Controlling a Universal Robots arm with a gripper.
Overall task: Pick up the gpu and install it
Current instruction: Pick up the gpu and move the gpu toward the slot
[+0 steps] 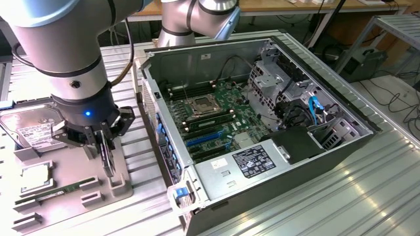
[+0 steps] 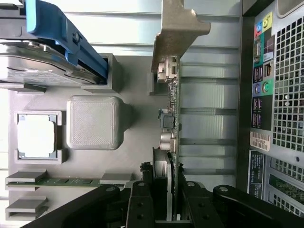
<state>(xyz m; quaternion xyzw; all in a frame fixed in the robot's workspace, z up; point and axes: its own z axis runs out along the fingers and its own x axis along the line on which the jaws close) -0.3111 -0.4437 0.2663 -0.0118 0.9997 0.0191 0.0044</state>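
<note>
The gpu (image 1: 109, 158) hangs on edge above its slot in the grey holder tray (image 1: 69, 209), beside the open computer case (image 1: 328, 88). In the wrist view the gpu (image 2: 171, 114) appears edge-on, its silver end bracket (image 2: 178, 28) at the far end and its fan side facing the tray's middle. My gripper (image 1: 105, 136) holds it from above, and my gripper (image 2: 165, 185) is shut on the card, one black finger (image 2: 140, 204) on the fan side and the other finger (image 2: 192, 204) on the back. The motherboard's blue slots (image 1: 203, 140) lie open inside the case.
On the tray sit a silver hard drive (image 1: 29, 130) with a blue rail (image 2: 61, 33), a processor chip (image 1: 36, 177), a green memory stick (image 1: 56, 192) and a grey block (image 2: 92, 122). The case's ported rear panel (image 2: 280, 95) stands close beside the card. A second robot arm (image 1: 196, 19) rises behind the case.
</note>
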